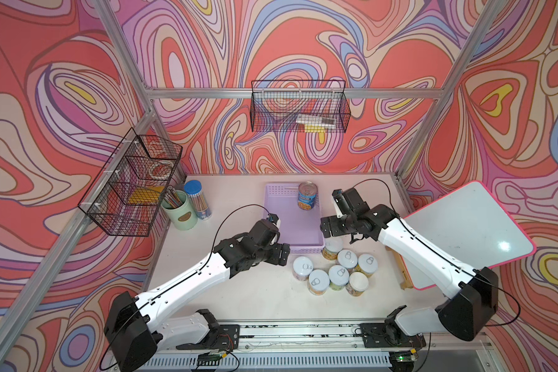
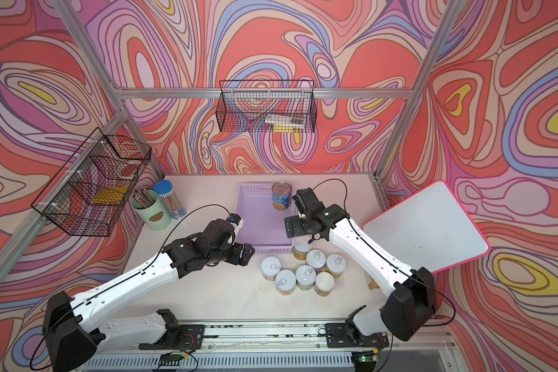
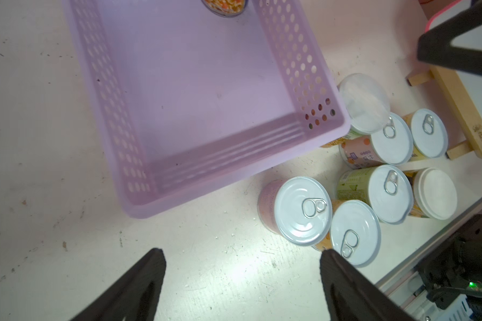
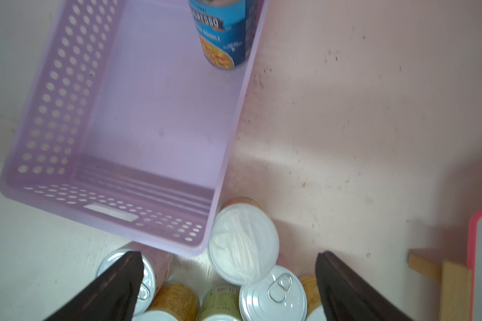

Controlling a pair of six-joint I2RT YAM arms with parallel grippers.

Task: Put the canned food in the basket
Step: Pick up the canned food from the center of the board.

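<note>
- L hand (image 3: 241,251): fingers spread wide, empty, over tabletop (image 1: 239,290) by near edge of basket (image 1: 287,225).
- R hand (image 4: 230,254): spread wide, nothing held, above the short cans (image 1: 338,274).
- tall blue can (image 1: 307,195): upright inside basket, far-right corner.
- 7 short cans: upright cluster on tabletop, outside basket's near-right corner; closest one tight beside that corner.

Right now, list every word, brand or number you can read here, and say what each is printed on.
"...GRESSO": brand word, its start out of sight, on the tall blue can in the basket.
"NOODLE": lower on the same label; the word before it is blurred.
On the peach-labelled short can: characters, too blurred to read.
On the green-labelled short can: print too small.
On the wooden stand: a stamped mark, unreadable.
</note>
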